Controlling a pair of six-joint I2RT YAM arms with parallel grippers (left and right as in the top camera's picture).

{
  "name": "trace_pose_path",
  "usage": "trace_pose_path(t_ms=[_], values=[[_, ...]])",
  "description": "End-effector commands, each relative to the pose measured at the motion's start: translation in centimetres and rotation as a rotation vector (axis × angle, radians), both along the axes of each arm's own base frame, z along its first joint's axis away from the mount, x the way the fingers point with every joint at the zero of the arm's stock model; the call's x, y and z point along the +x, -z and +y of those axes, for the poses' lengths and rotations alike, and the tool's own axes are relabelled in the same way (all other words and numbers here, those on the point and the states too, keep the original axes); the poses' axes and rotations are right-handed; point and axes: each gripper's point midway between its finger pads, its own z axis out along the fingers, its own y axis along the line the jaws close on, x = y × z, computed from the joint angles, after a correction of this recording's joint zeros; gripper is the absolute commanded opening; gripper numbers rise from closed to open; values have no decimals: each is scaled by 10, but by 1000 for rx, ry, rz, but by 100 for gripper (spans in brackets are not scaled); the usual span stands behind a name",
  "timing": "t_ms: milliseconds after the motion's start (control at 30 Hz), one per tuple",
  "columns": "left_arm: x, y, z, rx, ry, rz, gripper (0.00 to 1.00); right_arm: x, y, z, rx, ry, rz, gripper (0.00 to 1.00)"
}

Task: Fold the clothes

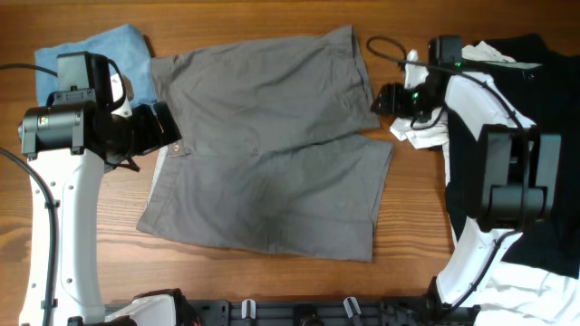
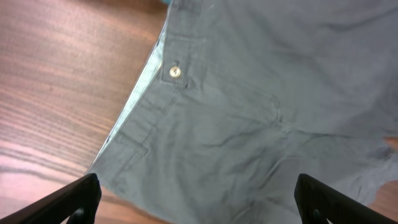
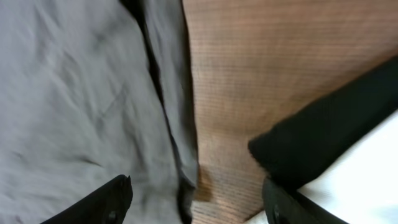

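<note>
Two grippers, both spread wide; I see nothing held. Left gripper (image 2: 198, 200) hovers over grey shorts (image 1: 272, 154) near waistband button (image 2: 175, 72). Shorts lie flat mid-table (image 1: 227, 276). Right gripper (image 3: 199, 198) above shorts' hem edge, beside black garment (image 1: 544, 100).

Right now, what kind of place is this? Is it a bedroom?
Probably a robot lab workbench, not a bedroom: the left arm and right arm reach over a wooden table with grey shorts spread flat.
</note>
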Motion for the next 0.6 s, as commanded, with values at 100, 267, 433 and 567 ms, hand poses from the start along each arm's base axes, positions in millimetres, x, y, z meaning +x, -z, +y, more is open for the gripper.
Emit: trace_pose_path(t_ms=[100,267,433,567], values=[[-6,3,2,14,-18,21,100,-17,15,40,92,-138,-21,35],[-12,5,3,22,-16,44,100,33,15,8,-75,-46,-206,4],[-20,7,9,56,-28,81,100,72,-3,-53,-65,259,-295,4],[-28,24,8,51,-27,130,100,61,-40,-28,87,122,-328,60]])
